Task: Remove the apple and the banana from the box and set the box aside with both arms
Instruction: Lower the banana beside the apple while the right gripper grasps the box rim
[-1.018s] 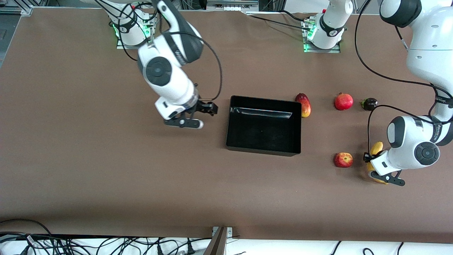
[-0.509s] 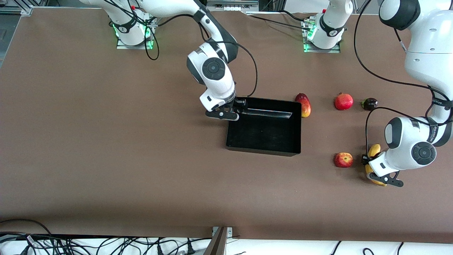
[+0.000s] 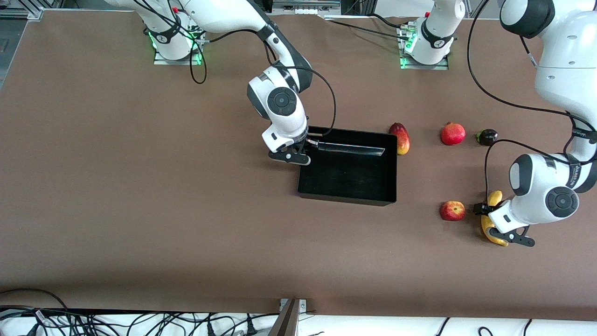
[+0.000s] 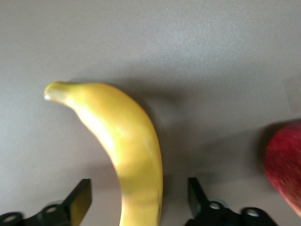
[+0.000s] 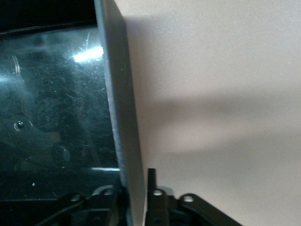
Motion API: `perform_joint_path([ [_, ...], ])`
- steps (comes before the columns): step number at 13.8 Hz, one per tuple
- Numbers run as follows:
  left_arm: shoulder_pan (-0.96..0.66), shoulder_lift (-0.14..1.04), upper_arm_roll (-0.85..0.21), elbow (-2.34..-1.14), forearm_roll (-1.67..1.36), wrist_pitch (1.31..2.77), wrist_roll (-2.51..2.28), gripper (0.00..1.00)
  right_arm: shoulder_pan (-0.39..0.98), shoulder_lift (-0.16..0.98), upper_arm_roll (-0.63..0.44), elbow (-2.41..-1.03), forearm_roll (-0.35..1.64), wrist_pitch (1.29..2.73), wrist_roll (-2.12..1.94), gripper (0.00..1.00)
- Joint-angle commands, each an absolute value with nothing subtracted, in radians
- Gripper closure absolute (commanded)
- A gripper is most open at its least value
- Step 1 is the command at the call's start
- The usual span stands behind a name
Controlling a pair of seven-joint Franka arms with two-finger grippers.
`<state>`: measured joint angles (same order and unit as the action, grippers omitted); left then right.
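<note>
The black box [image 3: 348,199] sits mid-table. My right gripper [image 3: 306,148] is down at the box's end wall toward the right arm's end. In the right wrist view the gripper [image 5: 138,188] has one finger inside and one outside that wall [image 5: 120,103], shut on it. The yellow banana [image 3: 491,232] lies toward the left arm's end, with the red apple [image 3: 452,210] beside it. My left gripper [image 3: 487,216] hangs low over the banana. In the left wrist view the banana [image 4: 127,141] runs between the open fingers [image 4: 81,200] with gaps on both sides, and the apple [image 4: 284,169] shows at the edge.
A red-yellow mango [image 3: 400,138] lies against the box's wall toward the left arm's end. A red pomegranate [image 3: 453,134] and a small dark fruit [image 3: 486,136] lie farther from the front camera than the apple. Cables hang along the table's near edge.
The right arm swung from bare table over to the box and its fingers closed on the end wall. The left gripper opened over the banana and shifted slightly.
</note>
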<state>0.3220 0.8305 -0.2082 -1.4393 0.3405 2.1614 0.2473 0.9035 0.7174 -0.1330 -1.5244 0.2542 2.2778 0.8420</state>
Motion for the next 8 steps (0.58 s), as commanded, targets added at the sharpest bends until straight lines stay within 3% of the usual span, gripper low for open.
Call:
perform_joint_path([
  [1,0.305,0.703,-0.210,-1.453,0.333,1.990,0.236,0.00,0.882,0.706,-0.135,-1.526,0.255,2.243,0.838,1.00],
  [6,0.262,0.478,-0.207,-1.456,0.109,1.749,0.190,0.00,0.839,0.637,-0.141,-1.526,0.255,2.142,0.839,1.00],
  [8,0.220,0.366,-0.203,-1.483,0.072,1.688,0.097,0.00,0.831,0.595,-0.191,-1.526,0.256,2.064,0.795,1.00],
])
